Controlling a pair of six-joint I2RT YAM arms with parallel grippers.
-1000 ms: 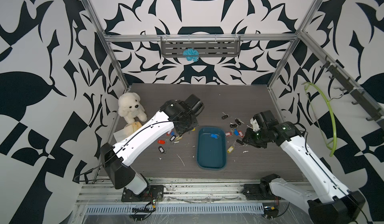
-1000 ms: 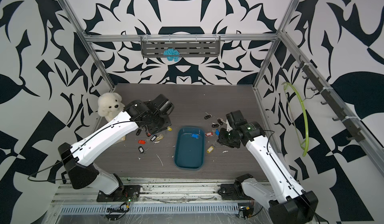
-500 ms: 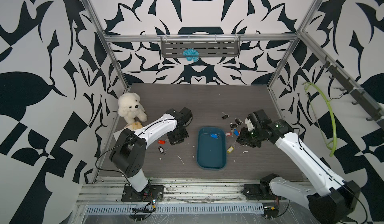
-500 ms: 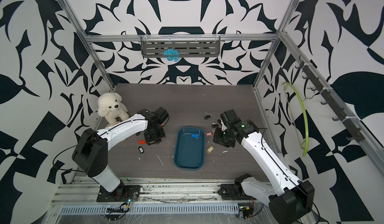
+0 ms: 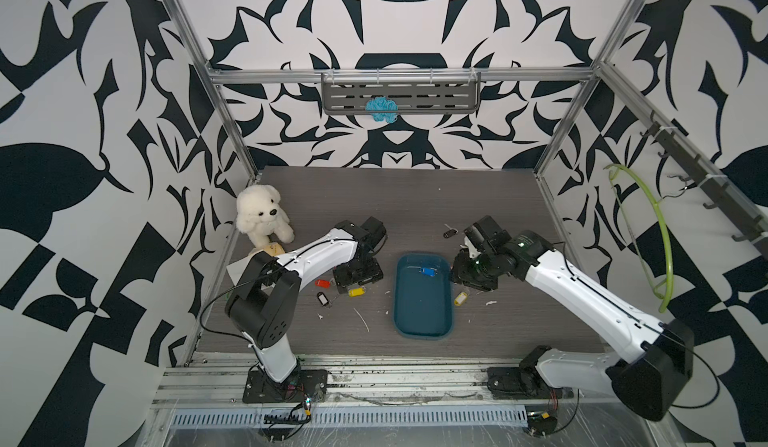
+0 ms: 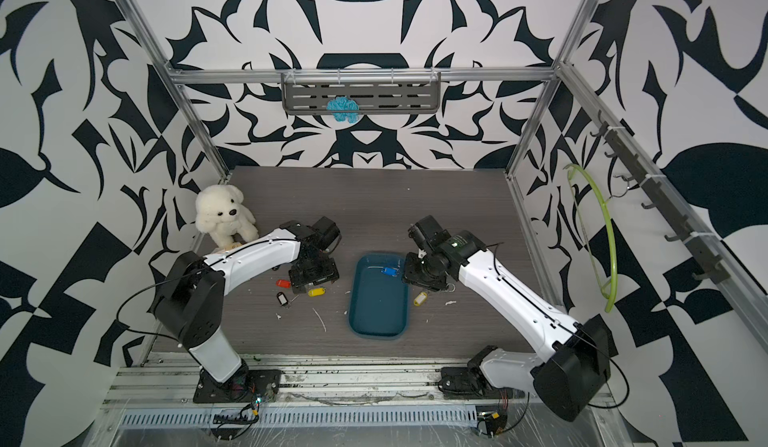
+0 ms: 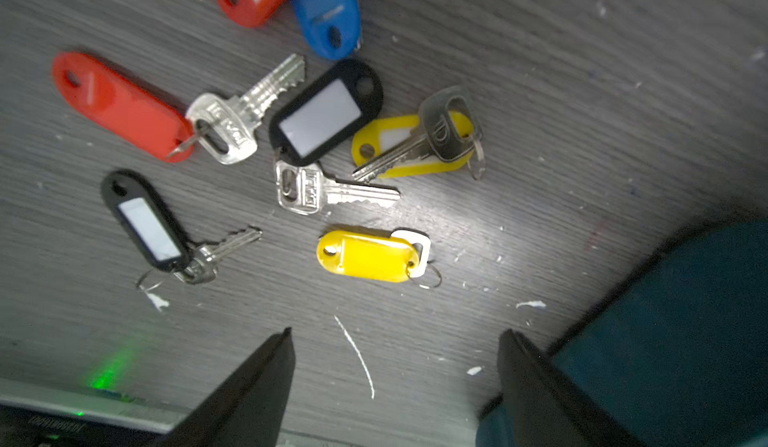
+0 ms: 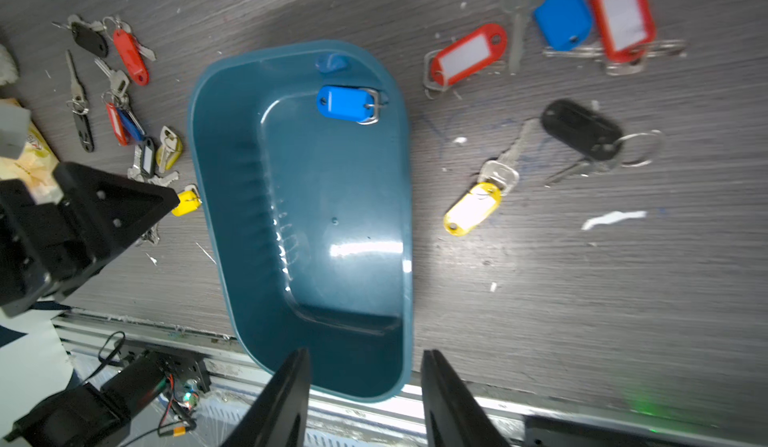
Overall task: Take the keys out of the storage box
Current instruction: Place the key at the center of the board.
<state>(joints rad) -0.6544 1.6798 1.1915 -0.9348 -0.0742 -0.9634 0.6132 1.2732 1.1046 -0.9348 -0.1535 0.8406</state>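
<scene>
The teal storage box (image 5: 419,308) (image 6: 376,303) lies mid-table. One of the keys, with a blue tag (image 5: 427,271) (image 8: 345,102), rests at its far end. Several more keys lie on the table: red (image 7: 120,106), black (image 7: 326,116) and yellow (image 7: 368,254) tags left of the box, and yellow (image 8: 471,208), black (image 8: 582,129) and red (image 8: 467,54) tags to its right. My left gripper (image 5: 357,276) (image 7: 397,332) hangs open over the left pile, holding nothing. My right gripper (image 5: 471,272) (image 8: 366,351) stands open and empty by the box's far right side.
A white plush bear (image 5: 262,216) sits at the far left, with a paper packet (image 5: 272,250) in front of it. A grey slotted shelf (image 5: 401,96) on the back wall holds a blue tuft (image 5: 381,108). A green hoop (image 5: 648,233) hangs on the right wall. White scraps dot the table.
My left gripper has come down over the left key pile and opened. My right gripper has shifted toward the box's far right side, its jaws spreading wider.
</scene>
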